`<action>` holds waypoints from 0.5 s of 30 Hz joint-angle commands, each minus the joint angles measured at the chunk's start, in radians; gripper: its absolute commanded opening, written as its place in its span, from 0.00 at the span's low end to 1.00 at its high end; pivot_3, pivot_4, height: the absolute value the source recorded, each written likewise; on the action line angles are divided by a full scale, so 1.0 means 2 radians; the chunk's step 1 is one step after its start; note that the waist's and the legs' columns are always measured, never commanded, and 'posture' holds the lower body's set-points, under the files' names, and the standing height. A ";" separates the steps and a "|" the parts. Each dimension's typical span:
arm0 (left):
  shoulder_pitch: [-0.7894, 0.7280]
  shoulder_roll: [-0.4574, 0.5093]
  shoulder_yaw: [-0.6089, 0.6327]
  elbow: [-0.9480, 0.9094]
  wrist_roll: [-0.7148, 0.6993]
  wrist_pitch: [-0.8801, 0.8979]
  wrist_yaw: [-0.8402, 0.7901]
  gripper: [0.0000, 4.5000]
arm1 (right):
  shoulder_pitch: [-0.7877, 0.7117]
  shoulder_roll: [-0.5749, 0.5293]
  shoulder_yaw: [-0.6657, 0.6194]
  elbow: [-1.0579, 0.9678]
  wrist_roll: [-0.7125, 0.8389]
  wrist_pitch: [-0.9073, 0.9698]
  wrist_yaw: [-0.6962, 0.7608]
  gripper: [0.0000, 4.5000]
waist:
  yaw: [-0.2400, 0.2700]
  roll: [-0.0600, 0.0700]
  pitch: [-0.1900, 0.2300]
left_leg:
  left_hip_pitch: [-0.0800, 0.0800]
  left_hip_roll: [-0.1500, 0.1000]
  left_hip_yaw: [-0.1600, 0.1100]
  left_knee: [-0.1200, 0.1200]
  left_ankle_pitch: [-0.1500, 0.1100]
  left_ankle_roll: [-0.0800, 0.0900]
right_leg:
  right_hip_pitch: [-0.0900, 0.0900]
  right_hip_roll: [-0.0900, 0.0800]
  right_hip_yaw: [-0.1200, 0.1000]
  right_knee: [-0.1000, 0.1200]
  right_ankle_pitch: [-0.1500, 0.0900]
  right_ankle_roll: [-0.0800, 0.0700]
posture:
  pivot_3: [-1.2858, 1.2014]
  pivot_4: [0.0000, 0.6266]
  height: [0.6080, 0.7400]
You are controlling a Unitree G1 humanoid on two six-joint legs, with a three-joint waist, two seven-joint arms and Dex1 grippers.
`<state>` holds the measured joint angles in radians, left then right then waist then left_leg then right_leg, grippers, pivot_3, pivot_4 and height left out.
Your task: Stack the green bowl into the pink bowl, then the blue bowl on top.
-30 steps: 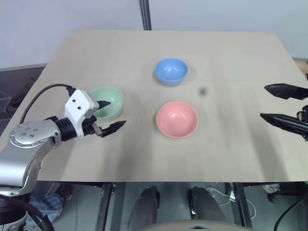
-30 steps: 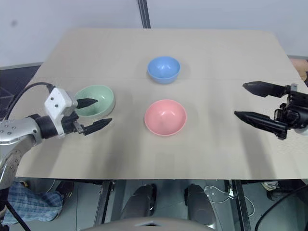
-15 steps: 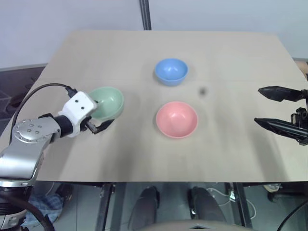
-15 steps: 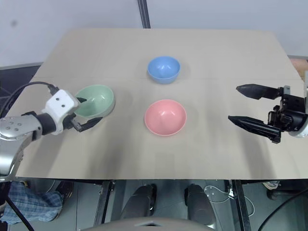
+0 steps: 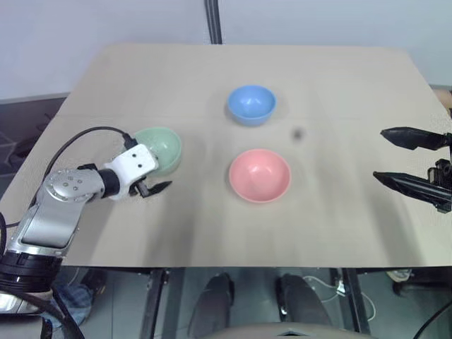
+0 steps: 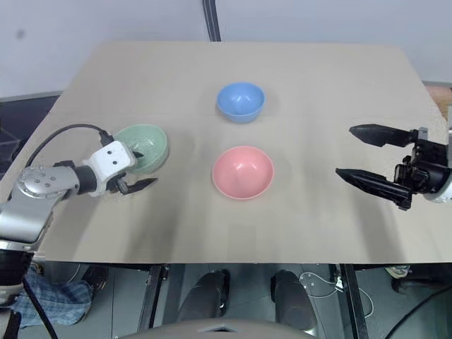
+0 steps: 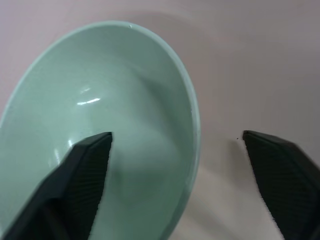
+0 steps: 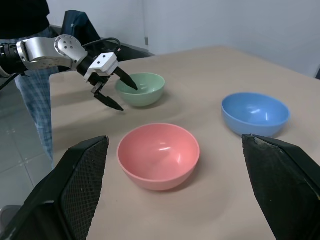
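The left gripper straddles the near rim of the pale mint-green round plastic bowl, jaws spread, not clamping; one salmon-pink round bowl and one sky-blue round bowl sit apart on the bare wooden table; the right gripper hovers wide apart, empty.

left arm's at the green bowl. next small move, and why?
Probably close the left tool on the near wall of the pale mint-green round bowl. The left wrist view shows one finger inside the bowl and the other outside, straddling the rim with a gap still open. The salmon-pink round bowl sits empty, awaiting it.
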<state>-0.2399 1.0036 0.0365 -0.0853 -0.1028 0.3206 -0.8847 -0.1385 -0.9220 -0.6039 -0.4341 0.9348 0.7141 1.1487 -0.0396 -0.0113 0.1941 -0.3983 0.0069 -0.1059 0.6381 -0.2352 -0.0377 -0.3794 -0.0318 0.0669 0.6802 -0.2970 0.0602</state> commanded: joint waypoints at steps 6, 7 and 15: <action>-0.012 0.006 0.013 -0.002 -0.002 -0.016 -0.025 0.02 | 0.003 -0.011 -0.020 -0.011 0.017 -0.015 -0.007 1.00 | 0.000 0.000 0.000 | 0.000 0.000 0.000 0.000 0.000 0.000 | 0.000 0.000 0.000 0.000 0.000 0.000 | 0.52 0.24 1.00; -0.012 0.004 0.015 -0.004 -0.004 -0.016 -0.026 0.01 | 0.004 -0.012 -0.020 -0.011 0.017 -0.016 -0.007 1.00 | 0.000 0.000 0.000 | 0.000 0.000 0.000 0.000 0.000 0.000 | 0.000 0.000 0.000 0.000 0.000 0.000 | 0.52 0.24 1.00; -0.058 0.011 -0.001 -0.006 -0.013 -0.050 -0.076 0.01 | 0.000 -0.015 -0.009 -0.005 0.019 -0.022 -0.007 1.00 | 0.001 0.000 0.000 | 0.000 0.000 0.000 0.000 0.000 0.000 | 0.000 0.000 0.000 0.000 0.000 0.000 | 0.52 0.24 1.00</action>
<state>-0.2993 1.0091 0.0281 -0.0731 -0.1151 0.2554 -1.0069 -0.1266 -0.9347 -0.6041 -0.4344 0.9522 0.6924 1.1290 -0.0383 -0.0114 0.1941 -0.3984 0.0069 -0.1062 0.6385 -0.2352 -0.0377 -0.3793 -0.0317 0.0667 0.6808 -0.2970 0.0602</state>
